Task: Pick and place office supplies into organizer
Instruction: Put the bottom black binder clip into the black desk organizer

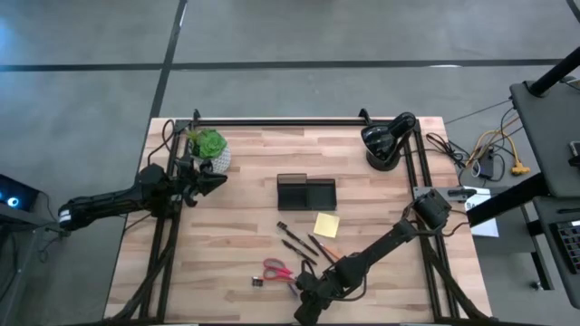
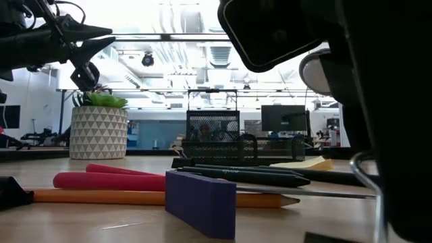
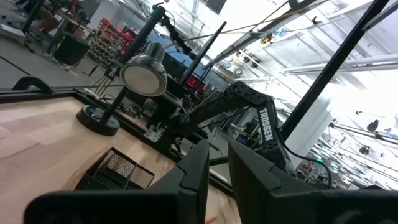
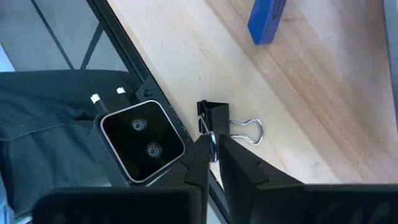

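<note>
Right arm: While it stretches low across the desk [image 1: 227,235] toward the near edge, the right gripper [image 4: 214,149] sits at a black binder clip [image 4: 214,115], fingers nearly together on the clip's wire handle.
Binder clip: lies flat at the near desk edge, beside a small camera unit [image 4: 142,146].
Left arm: raised above the far left of the desk, the left gripper [image 1: 217,179] close to the green potted plant [image 1: 210,145], fingers almost closed on nothing.
Organizer: the dark organizer [image 1: 306,192] sits mid-desk.
Supplies: yellow sticky-note pad [image 1: 326,225], black pens [image 1: 297,240] and red-handled scissors [image 1: 276,269] lie between organizer and right gripper.
Blue block: a blue block [image 4: 266,20] lies apart from the clip.
</note>
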Robot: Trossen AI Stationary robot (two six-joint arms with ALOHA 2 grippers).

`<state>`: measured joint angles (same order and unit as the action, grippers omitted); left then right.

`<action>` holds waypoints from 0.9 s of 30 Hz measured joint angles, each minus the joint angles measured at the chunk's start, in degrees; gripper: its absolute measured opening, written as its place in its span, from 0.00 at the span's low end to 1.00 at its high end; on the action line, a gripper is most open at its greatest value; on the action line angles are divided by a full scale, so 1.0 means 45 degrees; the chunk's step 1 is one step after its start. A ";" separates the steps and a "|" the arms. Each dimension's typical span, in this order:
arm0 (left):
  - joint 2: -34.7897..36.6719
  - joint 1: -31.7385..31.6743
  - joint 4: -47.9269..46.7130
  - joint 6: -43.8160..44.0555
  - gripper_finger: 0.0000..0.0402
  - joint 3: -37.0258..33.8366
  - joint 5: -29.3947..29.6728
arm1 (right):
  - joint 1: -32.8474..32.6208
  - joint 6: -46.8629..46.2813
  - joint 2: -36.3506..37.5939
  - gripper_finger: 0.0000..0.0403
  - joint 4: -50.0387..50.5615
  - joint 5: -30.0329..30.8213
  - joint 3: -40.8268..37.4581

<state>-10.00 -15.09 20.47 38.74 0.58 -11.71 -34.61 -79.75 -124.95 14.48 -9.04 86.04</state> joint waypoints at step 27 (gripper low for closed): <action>0.0003 0.0000 0.0005 -0.0008 0.11 -0.0005 -0.0004 | 0.2067 0.0258 0.2836 0.02 0.5188 0.9382 -0.0005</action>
<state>-9.98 -15.09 20.49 38.70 0.56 -11.73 -25.31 -78.58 -112.18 37.83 33.18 86.02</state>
